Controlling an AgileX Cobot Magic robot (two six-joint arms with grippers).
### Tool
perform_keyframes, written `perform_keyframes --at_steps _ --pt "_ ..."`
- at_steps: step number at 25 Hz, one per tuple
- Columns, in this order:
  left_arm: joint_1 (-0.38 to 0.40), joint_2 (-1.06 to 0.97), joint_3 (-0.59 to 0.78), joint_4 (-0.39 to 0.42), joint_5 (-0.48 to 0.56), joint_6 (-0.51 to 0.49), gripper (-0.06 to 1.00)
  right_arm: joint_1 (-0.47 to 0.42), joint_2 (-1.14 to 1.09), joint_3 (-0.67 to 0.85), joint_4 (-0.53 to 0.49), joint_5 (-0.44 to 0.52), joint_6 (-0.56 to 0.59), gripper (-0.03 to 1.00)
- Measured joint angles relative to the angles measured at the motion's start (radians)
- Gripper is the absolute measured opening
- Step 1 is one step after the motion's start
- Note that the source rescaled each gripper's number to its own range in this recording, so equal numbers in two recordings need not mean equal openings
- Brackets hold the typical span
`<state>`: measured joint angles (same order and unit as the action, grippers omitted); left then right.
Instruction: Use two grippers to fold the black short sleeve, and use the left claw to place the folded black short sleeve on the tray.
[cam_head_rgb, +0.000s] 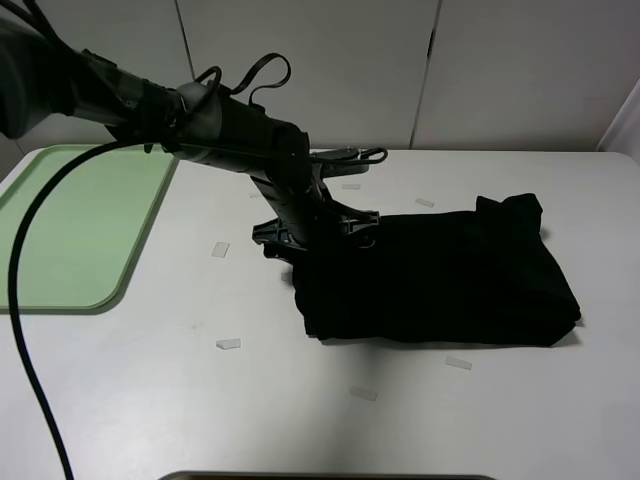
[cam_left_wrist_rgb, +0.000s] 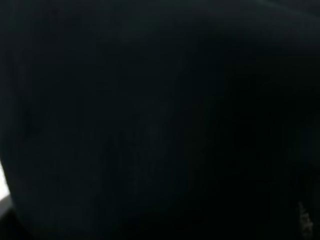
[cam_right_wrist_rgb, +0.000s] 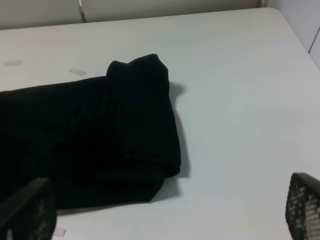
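Note:
The black short sleeve (cam_head_rgb: 440, 280) lies folded into a rough rectangle on the white table, right of centre. My left gripper (cam_head_rgb: 310, 245) reaches in from the upper left and stands at the shirt's left upper edge, its broad claw spread wide against the cloth. Dark fabric (cam_left_wrist_rgb: 150, 120) fills the whole left wrist view, so the fingers are hidden there. In the right wrist view the shirt's folded end (cam_right_wrist_rgb: 140, 115) lies ahead of my right gripper (cam_right_wrist_rgb: 165, 207), which stands open and empty above the table. The mint-green tray (cam_head_rgb: 80, 220) sits at the far left.
Several small pieces of clear tape (cam_head_rgb: 228, 344) are stuck on the table around the shirt. A thick black cable (cam_head_rgb: 25, 350) hangs from the left arm across the front left. White wall panels stand behind the table.

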<state>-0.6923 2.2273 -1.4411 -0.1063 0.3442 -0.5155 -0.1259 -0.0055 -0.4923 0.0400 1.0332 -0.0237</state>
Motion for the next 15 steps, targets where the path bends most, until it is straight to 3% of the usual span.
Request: perform_keyframes --at_steps 15 --pt "-0.001 0.020 0.002 -0.005 -0.094 -0.001 0.48 0.000 0.000 0.000 0.000 0.000 0.000 1.00"
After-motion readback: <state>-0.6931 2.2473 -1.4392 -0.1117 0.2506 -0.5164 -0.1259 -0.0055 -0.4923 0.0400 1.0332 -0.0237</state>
